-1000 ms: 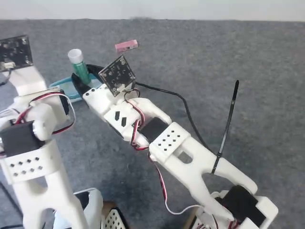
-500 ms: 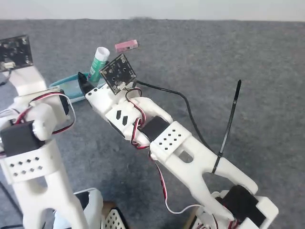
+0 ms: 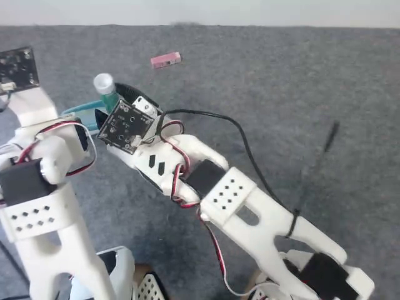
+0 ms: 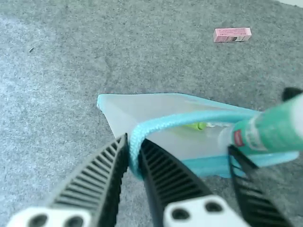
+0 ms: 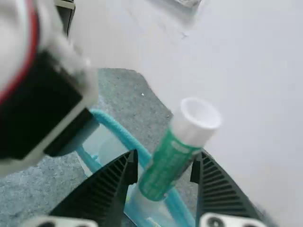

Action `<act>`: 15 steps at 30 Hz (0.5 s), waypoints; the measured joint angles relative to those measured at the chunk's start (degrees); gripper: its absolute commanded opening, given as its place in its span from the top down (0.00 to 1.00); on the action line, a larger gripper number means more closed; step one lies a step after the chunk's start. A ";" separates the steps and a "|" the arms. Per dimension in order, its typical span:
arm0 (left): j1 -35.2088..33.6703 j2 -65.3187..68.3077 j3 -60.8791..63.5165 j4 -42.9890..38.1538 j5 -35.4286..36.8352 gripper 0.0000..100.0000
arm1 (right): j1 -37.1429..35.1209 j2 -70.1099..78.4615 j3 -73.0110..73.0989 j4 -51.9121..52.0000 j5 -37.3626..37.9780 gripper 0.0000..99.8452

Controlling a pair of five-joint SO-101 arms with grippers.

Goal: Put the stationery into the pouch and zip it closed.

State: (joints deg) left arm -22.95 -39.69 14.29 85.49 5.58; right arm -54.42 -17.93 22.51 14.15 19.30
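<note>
Your right fingers are pinching the glue stick by its green barrel, white cap up. Over the last second the stick tipped away toward the top middle of the high view. It has now swung back to the upper left and stands nearly upright over the pouch. The right wrist has rolled with it, so its camera board now faces down and left. I read that as you lining the stick's lower end up with the mouth. Whether that end is already inside, the pictures don't settle.

Your left fingers are pressed together on the pouch's teal rim cord, propping the mouth open. The pouch itself is held up off the grey surface in the upper left of the high view.

The right arm stretches from the lower right corner diagonally up to the pouch. The left arm stands upright along the left edge.

The pink eraser lies well apart near the top centre, so it is yet to go in, and the zip is not closed.
</note>
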 measured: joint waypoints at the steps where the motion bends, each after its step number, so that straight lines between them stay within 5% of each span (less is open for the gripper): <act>1: 0.00 0.00 0.00 0.00 0.00 0.99 | 0.00 -0.18 -0.18 0.18 -0.18 0.82; 15: 0.00 0.00 0.00 0.00 0.00 0.99 | 2.73 -1.67 -1.67 0.18 -4.75 0.82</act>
State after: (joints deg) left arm -22.95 -39.69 14.29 85.49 5.58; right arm -51.69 -19.60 20.84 14.33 14.55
